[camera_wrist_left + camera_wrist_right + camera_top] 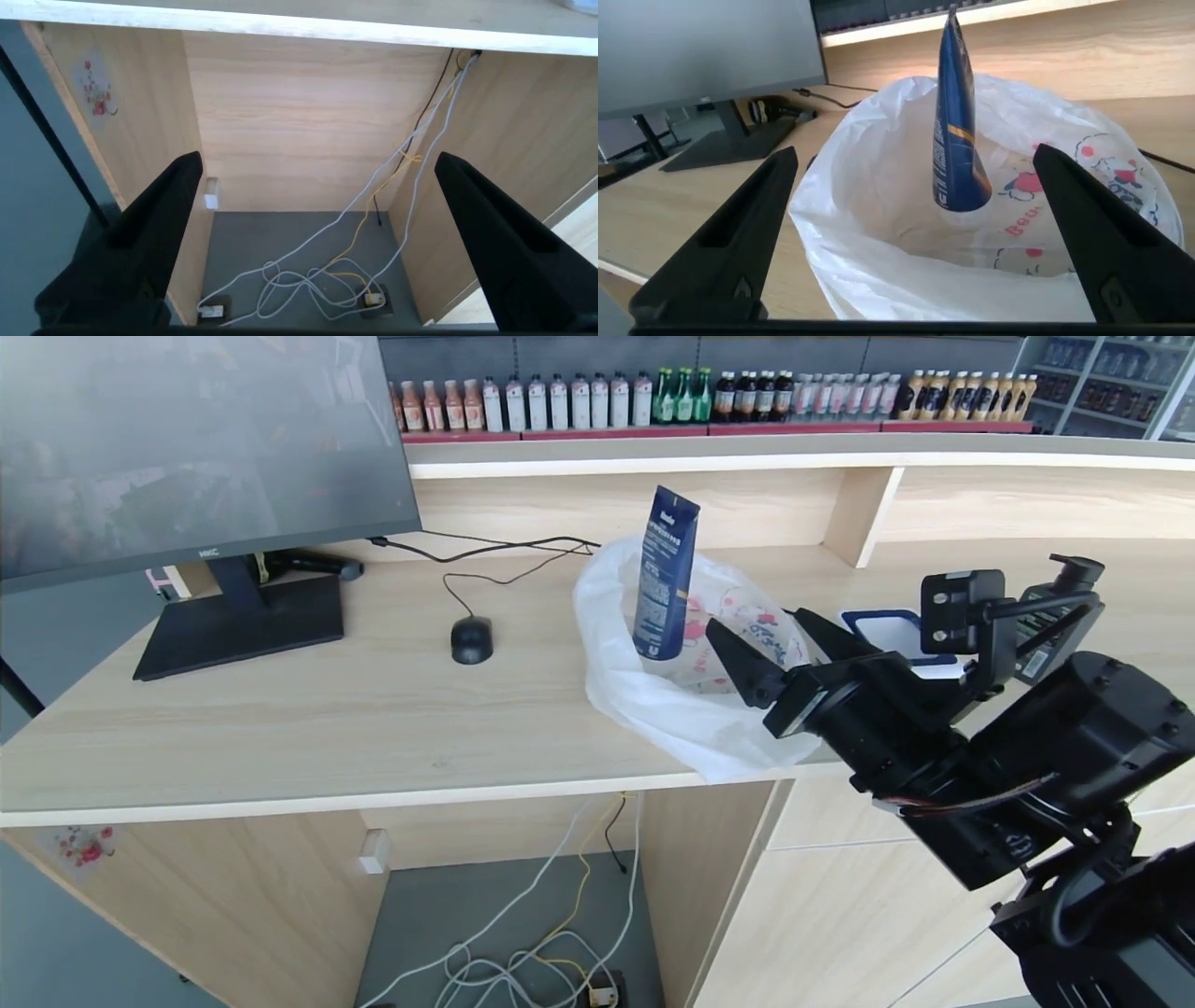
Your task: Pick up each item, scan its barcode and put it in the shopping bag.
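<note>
Left gripper (318, 159) down below the counter (327, 728), fingers spread, nothing between them. Right gripper (756, 621) at the counter's edge, spread wide too, empty, just short of the bag (653, 709). Blue tube (665, 574) upright inside the bag. Farther back, mouse (471, 639) and monitor (187, 439).

A monitor (187, 439) and mouse (471, 639) sit on the wooden desk (373, 709) — bottles (597, 401) line the shelf behind, cables (504, 975) tangle below.

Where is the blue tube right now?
In the head view, the blue tube stands inside the white shopping bag on the counter, right of the mouse, beyond the right gripper.
</note>
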